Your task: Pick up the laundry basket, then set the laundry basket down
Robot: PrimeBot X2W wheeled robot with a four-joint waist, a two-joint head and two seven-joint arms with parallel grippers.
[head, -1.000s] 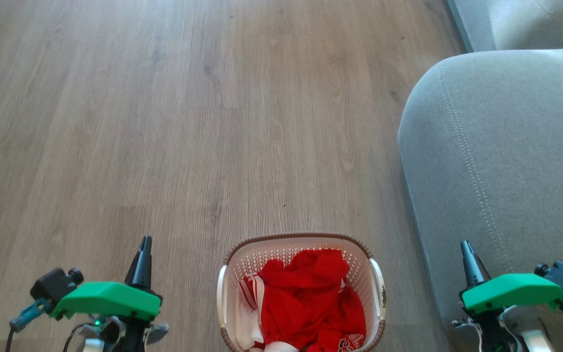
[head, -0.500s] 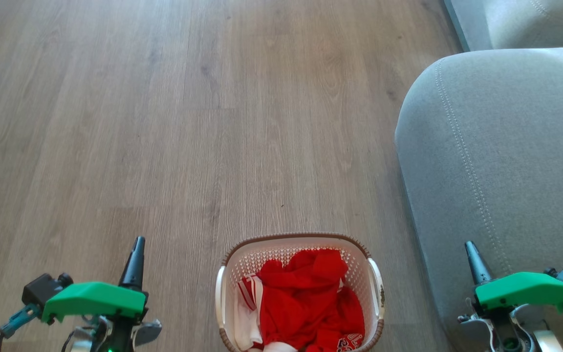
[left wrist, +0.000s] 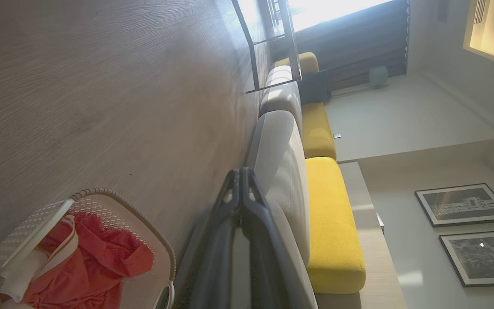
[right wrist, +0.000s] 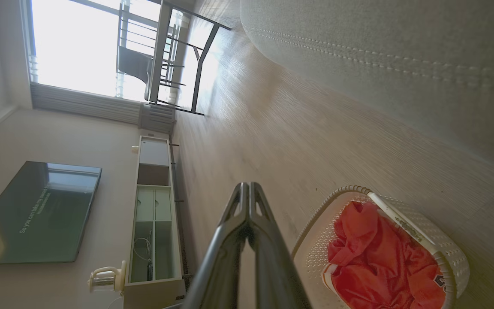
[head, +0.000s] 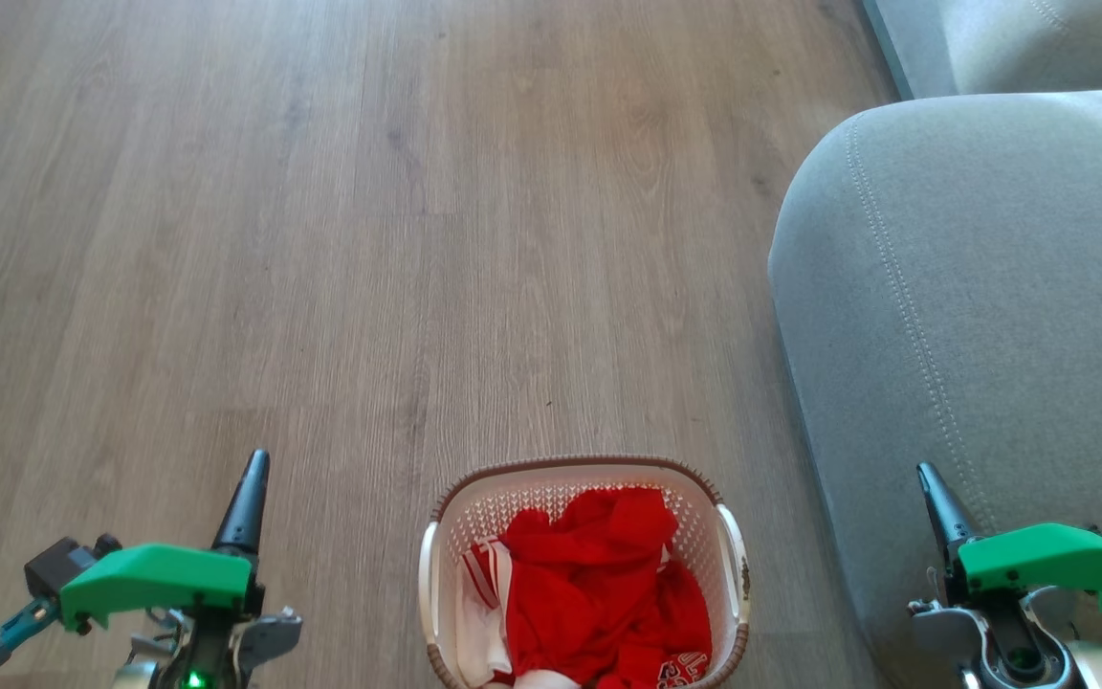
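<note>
While left claw [head: 253,474] and right claw [head: 929,478] sit closed, empty, the white brown-rimmed laundry basket [head: 570,465] holds red clothes [head: 608,584].

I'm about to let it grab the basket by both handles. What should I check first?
1. Laundry basket upright on the floor: ok.
2. Left handle and right handle uncovered by the red clothes: ok.
3. Left gripper open for grasping: not ok, shut and apart from the basket.
4. Right gripper open for grasping: not ok, shut and apart from the basket.
5. Gap between the right gripper and the sofa: cannot tell.
</note>
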